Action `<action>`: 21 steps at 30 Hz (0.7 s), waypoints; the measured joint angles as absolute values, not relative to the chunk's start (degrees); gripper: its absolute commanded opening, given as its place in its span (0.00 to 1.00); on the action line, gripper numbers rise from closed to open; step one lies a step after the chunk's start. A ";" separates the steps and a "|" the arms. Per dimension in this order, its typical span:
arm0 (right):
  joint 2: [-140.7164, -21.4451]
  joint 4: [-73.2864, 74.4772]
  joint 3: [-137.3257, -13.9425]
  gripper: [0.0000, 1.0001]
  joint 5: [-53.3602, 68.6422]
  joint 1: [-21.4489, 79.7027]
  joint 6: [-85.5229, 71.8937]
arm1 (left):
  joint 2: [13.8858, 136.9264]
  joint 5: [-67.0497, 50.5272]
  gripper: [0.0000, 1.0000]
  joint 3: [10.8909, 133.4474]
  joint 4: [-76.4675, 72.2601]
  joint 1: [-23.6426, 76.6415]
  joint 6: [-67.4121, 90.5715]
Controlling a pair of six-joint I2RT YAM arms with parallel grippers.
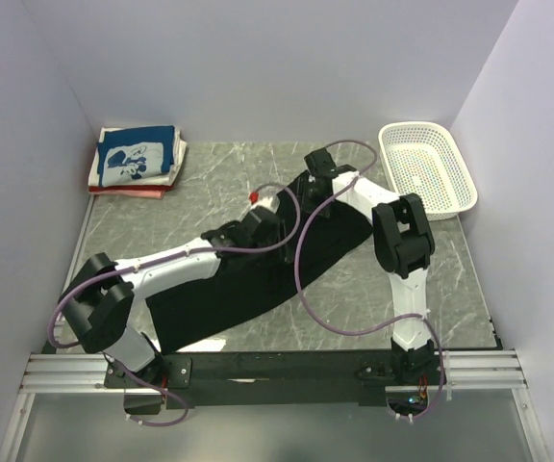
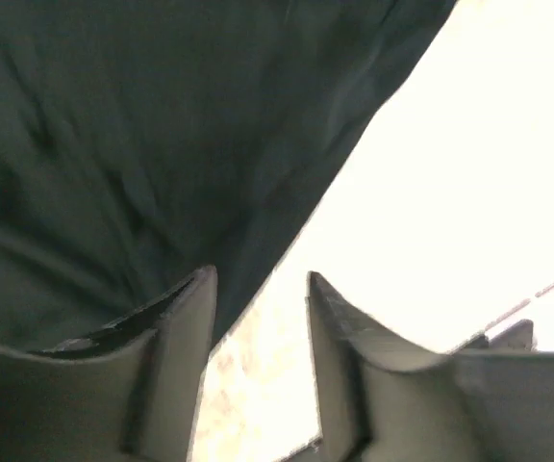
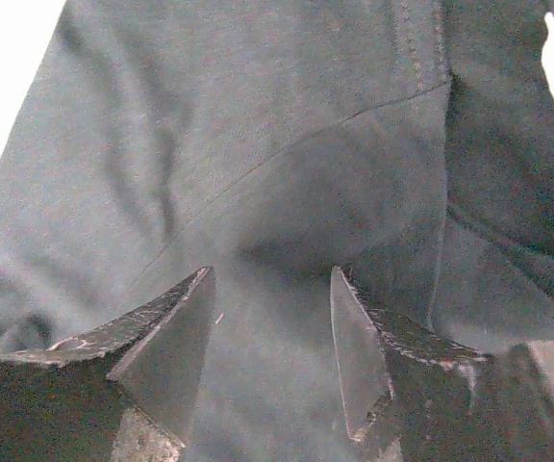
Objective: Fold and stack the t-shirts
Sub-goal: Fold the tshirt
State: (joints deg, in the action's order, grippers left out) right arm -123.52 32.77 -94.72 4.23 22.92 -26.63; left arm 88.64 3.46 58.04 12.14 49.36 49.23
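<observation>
Overhead view evenly lit, soft shadows. My left wrist view is blurry and blown out white past the black t-shirt (image 2: 113, 144).

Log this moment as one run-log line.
black t-shirt: lying on table | left gripper: open at shirt edge | right gripper: open over shirt | folded stack: far left corner

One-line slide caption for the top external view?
Left gripper and right gripper, both open, over a black t-shirt; folded shirts far left, white basket far right.
</observation>
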 measured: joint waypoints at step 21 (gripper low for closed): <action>-64.05 15.94 -51.24 0.66 17.85 3.81 -41.78 | 118.48 3.64 0.86 88.79 14.50 44.16 0.91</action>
